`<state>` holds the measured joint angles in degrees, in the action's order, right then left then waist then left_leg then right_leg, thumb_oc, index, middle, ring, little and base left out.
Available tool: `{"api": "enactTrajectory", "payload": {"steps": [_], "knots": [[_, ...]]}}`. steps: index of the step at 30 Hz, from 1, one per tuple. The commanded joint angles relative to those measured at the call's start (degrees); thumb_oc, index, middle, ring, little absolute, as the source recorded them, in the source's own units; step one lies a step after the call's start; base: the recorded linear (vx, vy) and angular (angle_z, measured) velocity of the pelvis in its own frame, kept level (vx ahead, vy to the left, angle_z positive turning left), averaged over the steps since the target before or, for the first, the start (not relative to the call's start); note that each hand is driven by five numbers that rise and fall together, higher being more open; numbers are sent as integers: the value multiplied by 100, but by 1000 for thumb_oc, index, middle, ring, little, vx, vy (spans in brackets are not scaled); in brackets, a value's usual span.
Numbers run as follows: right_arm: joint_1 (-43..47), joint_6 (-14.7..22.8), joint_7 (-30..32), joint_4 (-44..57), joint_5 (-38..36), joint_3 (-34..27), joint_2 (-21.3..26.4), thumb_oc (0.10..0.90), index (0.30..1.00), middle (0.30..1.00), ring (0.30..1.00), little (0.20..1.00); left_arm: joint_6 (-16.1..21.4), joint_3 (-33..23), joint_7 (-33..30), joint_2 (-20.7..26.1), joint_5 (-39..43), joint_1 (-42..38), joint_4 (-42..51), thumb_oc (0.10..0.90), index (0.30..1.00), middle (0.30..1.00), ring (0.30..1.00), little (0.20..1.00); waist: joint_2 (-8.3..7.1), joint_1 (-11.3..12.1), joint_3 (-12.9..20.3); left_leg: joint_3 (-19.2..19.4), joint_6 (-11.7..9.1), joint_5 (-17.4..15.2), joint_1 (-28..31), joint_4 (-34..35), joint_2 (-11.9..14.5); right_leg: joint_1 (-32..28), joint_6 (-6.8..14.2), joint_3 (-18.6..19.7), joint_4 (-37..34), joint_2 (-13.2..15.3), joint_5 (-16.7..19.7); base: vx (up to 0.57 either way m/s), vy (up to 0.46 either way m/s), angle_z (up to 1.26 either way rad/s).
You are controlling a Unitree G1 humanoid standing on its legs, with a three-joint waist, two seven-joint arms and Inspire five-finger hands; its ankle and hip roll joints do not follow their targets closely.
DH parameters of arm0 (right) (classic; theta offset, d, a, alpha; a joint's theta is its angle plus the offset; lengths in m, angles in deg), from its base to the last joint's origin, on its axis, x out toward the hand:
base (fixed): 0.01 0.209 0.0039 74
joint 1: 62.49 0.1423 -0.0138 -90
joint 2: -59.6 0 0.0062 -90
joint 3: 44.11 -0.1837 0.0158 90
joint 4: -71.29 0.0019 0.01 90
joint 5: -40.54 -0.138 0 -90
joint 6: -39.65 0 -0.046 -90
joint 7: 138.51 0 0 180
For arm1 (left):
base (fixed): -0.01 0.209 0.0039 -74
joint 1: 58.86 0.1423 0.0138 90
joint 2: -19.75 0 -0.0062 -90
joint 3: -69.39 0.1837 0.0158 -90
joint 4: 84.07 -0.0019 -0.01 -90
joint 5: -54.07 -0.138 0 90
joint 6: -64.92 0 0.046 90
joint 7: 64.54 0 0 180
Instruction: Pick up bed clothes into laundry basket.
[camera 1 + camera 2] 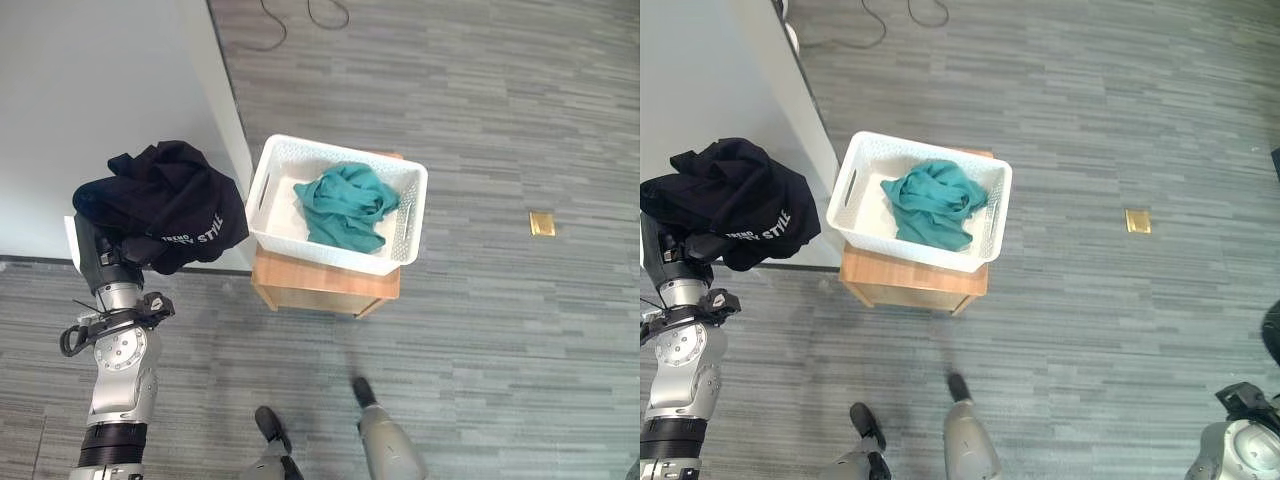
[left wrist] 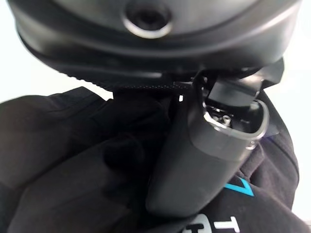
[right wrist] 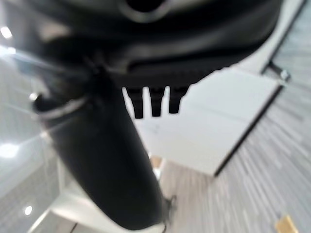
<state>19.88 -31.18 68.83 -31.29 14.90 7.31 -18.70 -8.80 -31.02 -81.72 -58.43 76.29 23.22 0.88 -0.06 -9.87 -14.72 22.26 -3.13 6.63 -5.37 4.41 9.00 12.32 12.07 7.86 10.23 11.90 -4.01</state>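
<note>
The left hand [image 2: 194,160] has its thumb pressed into a soft, crumpled black garment [image 1: 170,205] with white lettering, fingers clamped in its folds, holding it bunched up in front of the white wall, just beside the basket. The right hand [image 3: 112,160] hangs with fingers straight and apart. Beyond, a perforated white plastic laundry basket [image 1: 275,170] holds a rumpled teal cloth [image 1: 345,205], sitting on a small wooden stand [image 1: 320,285] on grey striped flooring [image 1: 500,330].

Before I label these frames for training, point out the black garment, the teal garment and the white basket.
black garment [image 1: 165,200], left eye view, middle of the bunched cloth.
teal garment [image 1: 345,205], left eye view, centre of the heap.
white laundry basket [image 1: 262,190], left eye view, left wall.
</note>
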Motion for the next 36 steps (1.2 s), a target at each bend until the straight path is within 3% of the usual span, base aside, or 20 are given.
{"api": "enactTrajectory", "payload": {"steps": [1,4,6,9,11,16,21,24,28,29,32,36], "knots": [[201,319,-261,231,173,-81,572,800,900,900,900,900,853,-1136,-217,756,-327,322,845,400,300,300,300,300,-467,385,760,-11,-586,-13,15,59,540,-972,-180,-408,-699,-286,55,-164,-318,-82],[69,243,-427,104,197,-53,710,800,900,900,900,900,872,-1203,-221,1041,-422,174,954,400,300,300,300,300,-475,356,784,26,-822,450,24,-12,937,-1164,-478,-352,-843,-712,-256,-148,-339,-36],[103,216,-483,219,249,17,809,800,900,900,900,900,833,-1086,-122,1122,-457,48,1151,400,300,300,300,300,-485,334,706,-142,-783,376,84,-333,960,-1364,-617,-288,-889,-875,-273,-142,-242,-3],[315,161,-496,191,407,239,998,800,900,900,900,900,808,-940,78,1169,-354,-40,1295,400,300,300,300,300,-496,480,599,-1238,-619,-214,-39,-1079,472,-1483,-731,-10,-991,-917,-115,-165,-167,-34],[322,122,-550,118,394,242,998,800,900,900,900,900,781,-834,267,1378,-267,-178,1325,400,300,300,300,300,-410,409,667,-1311,-518,-357,-93,-1183,327,-1610,-782,29,-1154,-989,-71,-82,-74,-37],[456,186,-610,44,336,406,1093,800,900,900,900,900,662,-150,529,2093,-229,-1021,1059,400,300,300,300,300,-88,154,889,-1155,-408,-235,194,-655,82,-1741,-804,58,-1298,-1157,-45,-2,54,1],[571,141,-639,-120,232,539,1299,800,900,900,900,900,479,1584,928,2937,102,-3038,2,400,300,300,300,300,45,-136,907,-1190,-383,-152,387,-361,-2,-1716,-717,58,-1204,-1166,-61,-20,73,3],[716,214,-548,-190,169,602,1396,800,900,900,900,900,411,3208,1060,3106,29,-4809,-713,400,300,300,300,300,36,-246,873,-1189,-377,-180,383,-357,-12,-1650,-635,27,-1104,-1137,-48,-16,80,0],[703,271,-493,-166,209,630,1331,800,900,900,900,900,445,4093,1050,3078,-27,-5814,-1190,400,300,300,300,300,29,-331,885,-1137,-353,-211,422,-260,-43,-1571,-546,61,-1056,-1082,-10,18,71,-2],[648,270,-468,-105,344,693,1263,800,900,900,900,900,388,4536,942,3102,-427,-6333,-1500,400,300,300,300,300,81,-420,918,-1062,-330,-245,480,-181,-73,-1523,-492,127,-1045,-1052,20,63,120,-12],[550,223,-404,81,636,705,1087,800,900,900,900,900,337,5127,764,3039,-758,-7094,-2100,400,300,300,300,300,116,-533,890,-913,-290,-260,530,-37,-121,-1351,-396,270,-1029,-992,86,39,120,-29],[496,231,-380,178,683,723,944,800,900,900,900,900,195,5502,608,3030,-1129,-7562,-2774,400,300,300,300,300,202,-673,790,-723,-257,-296,485,47,-174,-1152,-297,450,-1067,-940,202,28,117,-35]]}}
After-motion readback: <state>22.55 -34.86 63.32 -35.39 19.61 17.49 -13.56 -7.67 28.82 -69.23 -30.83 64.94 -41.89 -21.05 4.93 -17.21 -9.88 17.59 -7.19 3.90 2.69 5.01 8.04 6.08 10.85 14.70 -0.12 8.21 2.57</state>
